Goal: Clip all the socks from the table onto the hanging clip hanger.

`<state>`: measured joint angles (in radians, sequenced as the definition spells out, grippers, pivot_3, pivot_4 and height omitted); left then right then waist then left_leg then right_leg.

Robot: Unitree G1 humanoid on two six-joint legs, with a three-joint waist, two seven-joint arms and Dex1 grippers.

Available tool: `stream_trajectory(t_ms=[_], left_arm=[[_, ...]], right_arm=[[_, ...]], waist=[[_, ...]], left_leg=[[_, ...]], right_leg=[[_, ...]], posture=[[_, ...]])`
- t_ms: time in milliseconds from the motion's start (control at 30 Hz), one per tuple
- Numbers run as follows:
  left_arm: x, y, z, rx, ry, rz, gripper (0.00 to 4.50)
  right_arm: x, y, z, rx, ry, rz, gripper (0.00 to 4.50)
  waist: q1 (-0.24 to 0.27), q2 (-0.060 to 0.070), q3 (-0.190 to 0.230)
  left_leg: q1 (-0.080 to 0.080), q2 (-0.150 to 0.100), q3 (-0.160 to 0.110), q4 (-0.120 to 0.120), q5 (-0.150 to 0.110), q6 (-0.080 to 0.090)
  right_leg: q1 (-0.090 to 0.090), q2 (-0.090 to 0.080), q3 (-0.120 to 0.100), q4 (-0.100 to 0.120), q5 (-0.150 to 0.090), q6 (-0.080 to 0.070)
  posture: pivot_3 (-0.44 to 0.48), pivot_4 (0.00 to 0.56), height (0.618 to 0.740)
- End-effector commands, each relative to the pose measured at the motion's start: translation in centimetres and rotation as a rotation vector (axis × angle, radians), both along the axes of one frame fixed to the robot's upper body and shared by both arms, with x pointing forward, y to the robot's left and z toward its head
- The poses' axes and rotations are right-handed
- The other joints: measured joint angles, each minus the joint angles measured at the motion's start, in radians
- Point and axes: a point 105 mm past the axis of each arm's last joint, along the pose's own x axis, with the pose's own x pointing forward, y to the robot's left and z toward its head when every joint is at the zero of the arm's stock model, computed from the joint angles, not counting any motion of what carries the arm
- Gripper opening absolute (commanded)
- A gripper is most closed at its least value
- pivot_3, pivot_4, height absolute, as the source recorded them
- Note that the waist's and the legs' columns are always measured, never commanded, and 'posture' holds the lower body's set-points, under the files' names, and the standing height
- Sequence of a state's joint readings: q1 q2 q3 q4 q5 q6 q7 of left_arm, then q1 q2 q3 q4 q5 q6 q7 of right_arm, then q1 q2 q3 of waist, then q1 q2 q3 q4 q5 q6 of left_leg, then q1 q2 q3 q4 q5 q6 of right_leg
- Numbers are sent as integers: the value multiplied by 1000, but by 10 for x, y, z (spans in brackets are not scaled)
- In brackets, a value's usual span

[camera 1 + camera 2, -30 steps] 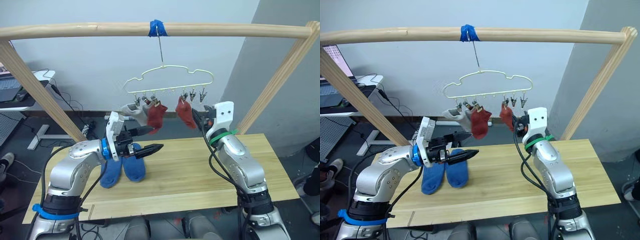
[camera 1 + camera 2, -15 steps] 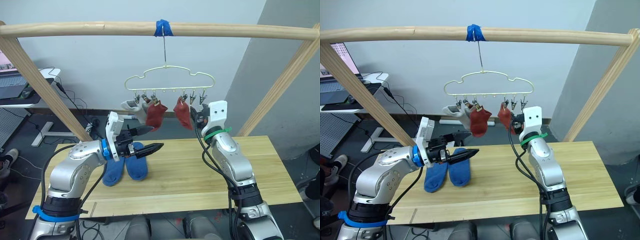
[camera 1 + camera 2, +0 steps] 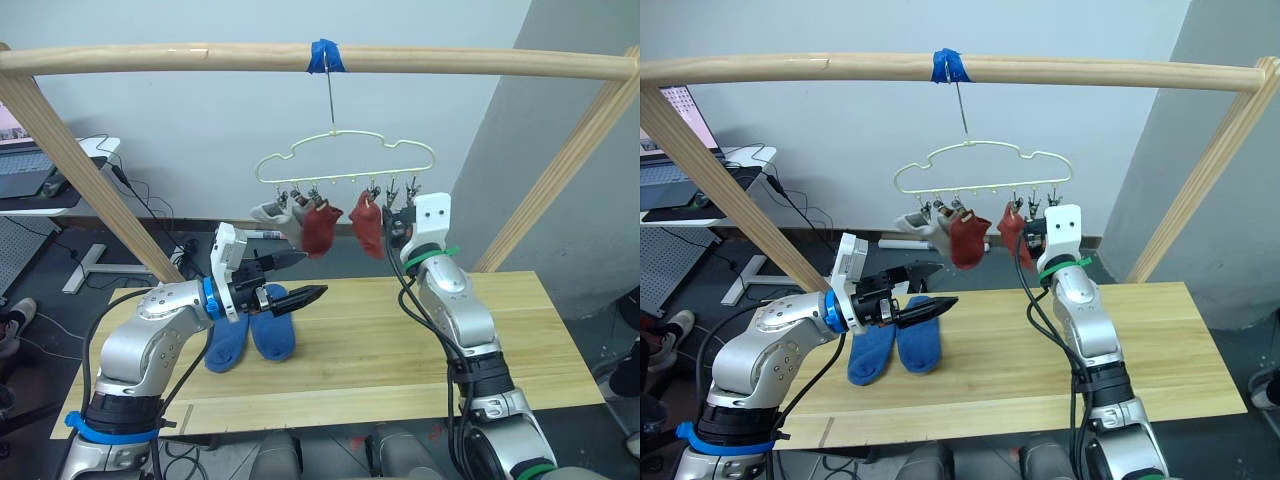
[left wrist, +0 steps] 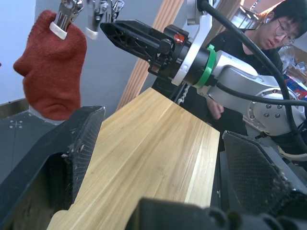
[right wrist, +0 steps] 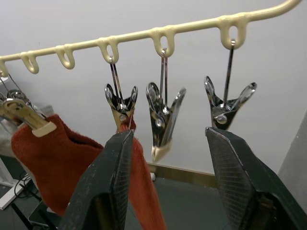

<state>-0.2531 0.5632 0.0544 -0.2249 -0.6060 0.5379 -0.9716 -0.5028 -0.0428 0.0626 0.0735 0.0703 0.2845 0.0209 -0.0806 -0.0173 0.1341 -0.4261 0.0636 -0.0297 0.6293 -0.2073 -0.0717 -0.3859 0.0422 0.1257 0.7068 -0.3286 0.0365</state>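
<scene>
The pale clip hanger (image 3: 345, 160) hangs by its hook from the wooden rail. Two light grey socks (image 3: 272, 213) and two brick red socks (image 3: 321, 228) (image 3: 366, 226) are clipped to it. Two blue socks (image 3: 250, 338) lie side by side on the left part of the table (image 3: 400, 340). My left gripper (image 3: 313, 275) hovers open and empty high above the table. Raised to the hanger's right end, my right gripper (image 5: 168, 136) is open. Two empty metal clips (image 5: 163, 120) (image 5: 225, 103) hang just beyond its fingers, beside the right red sock (image 5: 72, 163).
The rail (image 3: 450, 62) rests on slanted wooden posts (image 3: 80, 170) (image 3: 560, 170) at both sides. A white desk with a laptop (image 3: 30, 175) stands at the far left. A person (image 4: 283, 28) sits beyond the table's right end.
My right gripper has moved slightly closer to the hanger's clips. The hanger and its socks have swung a little to the right. The left arm has stayed put.
</scene>
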Motion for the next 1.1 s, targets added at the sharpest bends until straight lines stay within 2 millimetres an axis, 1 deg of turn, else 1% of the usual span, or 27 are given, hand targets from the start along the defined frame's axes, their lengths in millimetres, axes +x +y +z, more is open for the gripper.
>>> stream_trajectory(t_ms=[33, 167, 600, 800, 933, 1100], left_arm=[[-2, -4, 12, -11, -53, -18, 4500], [-2, -5, 12, -11, -54, -16, 4500], [0, -6, 11, -10, -53, -10, 4500], [0, -7, 12, -12, -52, -12, 4500], [0, -8, 12, -13, -52, -9, 4500], [0, -8, 12, -13, -52, -5, 4500]], right_arm=[[3, 3, 17, 10, -63, 5, 2492], [7, 2, 18, 17, -61, -5, 2492], [13, 11, 19, 11, -59, 8, 2492], [19, 7, 19, -5, -56, -22, 2492], [29, 2, 21, -26, -53, -55, 2492], [35, 6, 23, -22, -50, -57, 2492]], waist=[[0, 0, 0], [0, 0, 0], [0, 0, 0], [0, 0, 0], [0, 0, 0], [0, 0, 0]], left_leg=[[0, 0, 0, 0, 0, 0], [0, 0, 0, 0, 0, 0], [0, 0, 0, 0, 0, 0], [0, 0, 0, 0, 0, 0], [0, 0, 0, 0, 0, 0], [0, 0, 0, 0, 0, 0]], right_leg=[[0, 0, 0, 0, 0, 0], [0, 0, 0, 0, 0, 0], [0, 0, 0, 0, 0, 0], [0, 0, 0, 0, 0, 0], [0, 0, 0, 1, 0, 0], [0, 0, 0, 1, 0, 0]], posture=[[39, 106, 740], [41, 107, 740], [41, 110, 740], [42, 113, 740], [45, 115, 740], [50, 116, 740]])
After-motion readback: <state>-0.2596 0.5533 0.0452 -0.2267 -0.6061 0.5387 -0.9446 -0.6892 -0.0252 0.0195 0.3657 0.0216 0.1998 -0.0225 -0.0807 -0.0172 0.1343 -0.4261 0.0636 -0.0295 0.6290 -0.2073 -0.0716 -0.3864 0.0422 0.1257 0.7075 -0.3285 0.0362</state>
